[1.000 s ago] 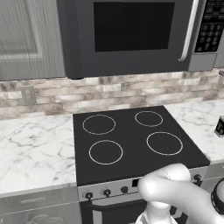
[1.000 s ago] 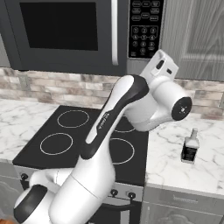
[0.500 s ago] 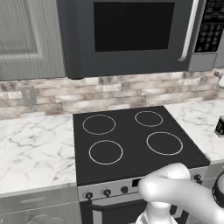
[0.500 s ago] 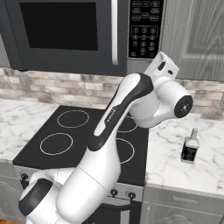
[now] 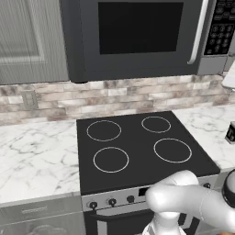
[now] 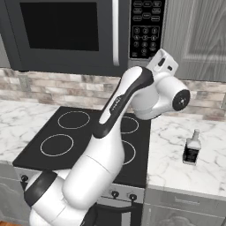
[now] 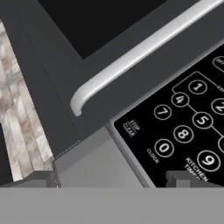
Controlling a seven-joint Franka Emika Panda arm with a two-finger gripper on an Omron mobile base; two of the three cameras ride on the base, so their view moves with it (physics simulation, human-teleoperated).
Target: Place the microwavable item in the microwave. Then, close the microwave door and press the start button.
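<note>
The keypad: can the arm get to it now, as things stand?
Probably yes. The open fingers sit right before the keypad, below the door handle, and nothing stands between them.

The microwave [image 5: 137,39] hangs above the black cooktop [image 5: 137,149], its door [image 5: 133,36] shut, the silver bar handle [image 5: 200,32] upright along the door's right edge and the keypad panel [image 5: 222,30] just right of that. Between microwave and cooktop runs a brick backsplash [image 5: 114,96]. White marble counter [image 5: 36,156] lies on both sides of the cooktop. A small dark bottle [image 5: 231,133] stands on the counter right of the cooktop. The white arm [image 5: 188,202] bulges in front of the cooktop's knobs [image 5: 112,201].
</note>
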